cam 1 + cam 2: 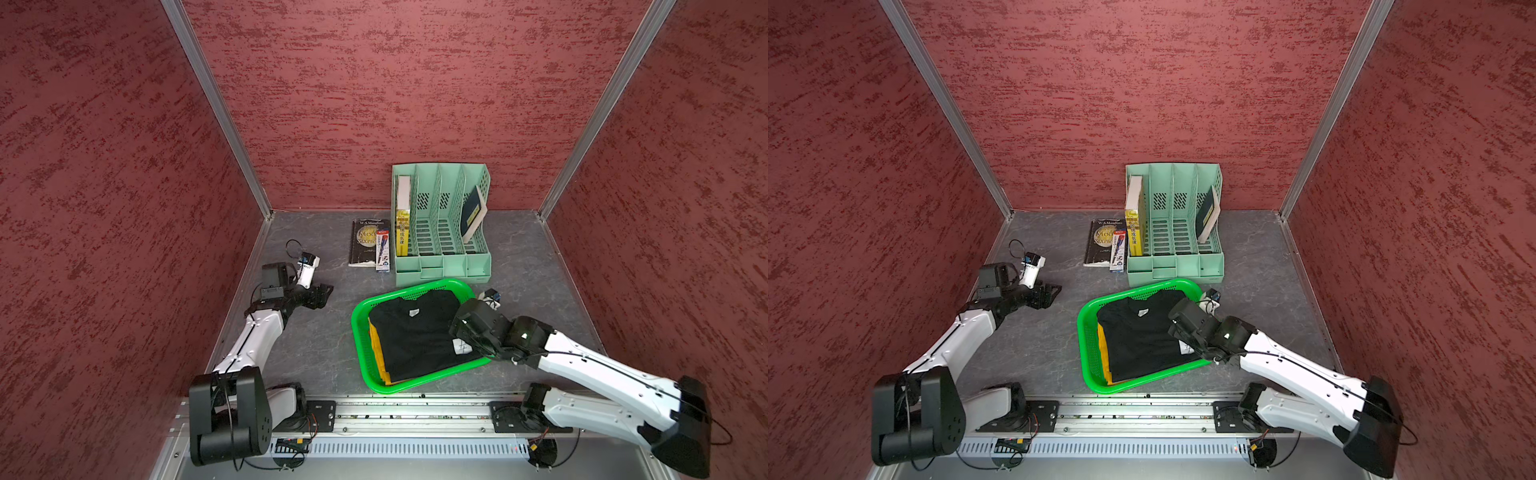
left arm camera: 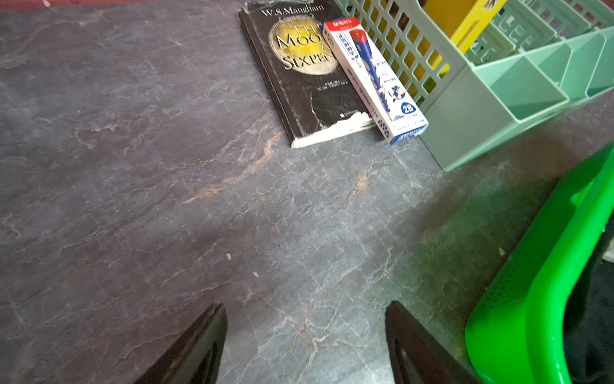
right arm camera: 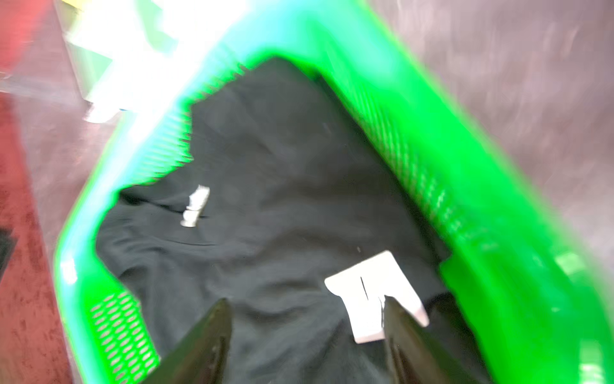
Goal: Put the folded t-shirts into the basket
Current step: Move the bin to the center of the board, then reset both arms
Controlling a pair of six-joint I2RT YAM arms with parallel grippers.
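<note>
The bright green basket (image 1: pixel 358 332) (image 1: pixel 1082 332) sits at the middle front of the table. A folded black t-shirt (image 1: pixel 415 332) (image 3: pixel 282 199) with a white paper label (image 3: pixel 368 286) lies on top inside it. Under it a mustard yellow t-shirt (image 1: pixel 376 353) (image 1: pixel 1104 353) shows along one side. My right gripper (image 3: pixel 305 301) hovers open just above the black t-shirt's labelled corner, holding nothing. My left gripper (image 1: pixel 322 296) (image 2: pixel 305 304) is open over bare table, left of the basket and apart from it.
A mint-green file organiser (image 1: pixel 440 224) with upright books stands right behind the basket. A black book (image 1: pixel 368 243) and a pencil box (image 1: pixel 382 251) lie to its left. Red walls close in three sides.
</note>
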